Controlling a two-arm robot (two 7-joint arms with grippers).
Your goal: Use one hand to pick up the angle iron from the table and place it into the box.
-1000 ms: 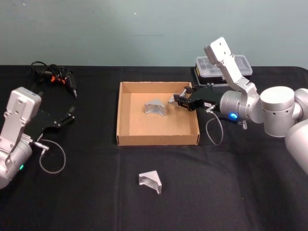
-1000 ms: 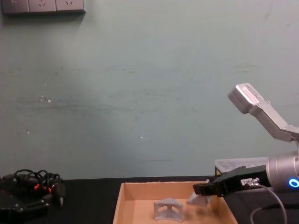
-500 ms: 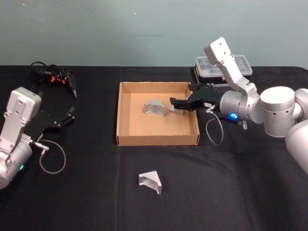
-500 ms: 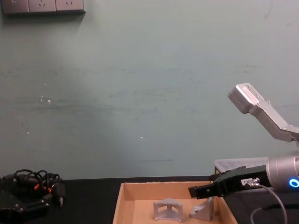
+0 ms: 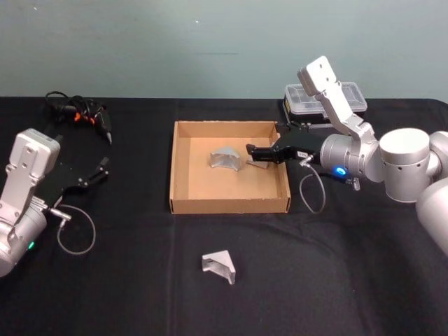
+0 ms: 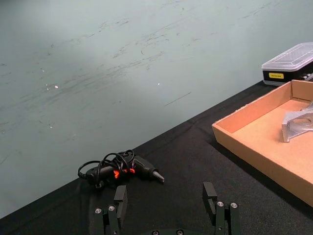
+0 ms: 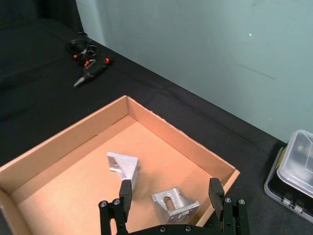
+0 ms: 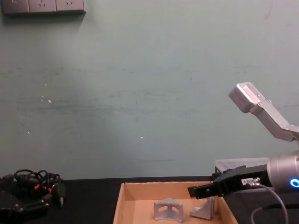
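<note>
far left of the box (image 5: 231, 204), a tangle of cables with a tool (image 5: 77, 112) lies on the black worktop (image 5: 126, 280). left hand (image 5: 105, 168) is parked left of the box, fingers apart, holding nothing. the box is a shallow tan cardboard tray, open top, and it holds two pieces. the left angle iron (image 5: 225, 158) stands near the box's middle. the right angle iron (image 7: 173, 203) sits close to the box's right wall and looks free of any grip. in front of the box, one loose angle iron (image 5: 219, 264) lies on the worktop, not yet placed. right hand (image 5: 250, 154) reaches in over the box's right wall, fingers apart and empty, the right angle iron just below and between them. my read: this is the let-go and pull-out step. to do it well, keep the fingers spread, rise straight up before moving away so neither finger nudges the piece, and clear the low right wall. after that the loose piece in front of the box looks like the next target. behind the box's right corner is a plastic case (image 5: 353, 96) with a clear lid, lid shut, contents can't tell.
</note>
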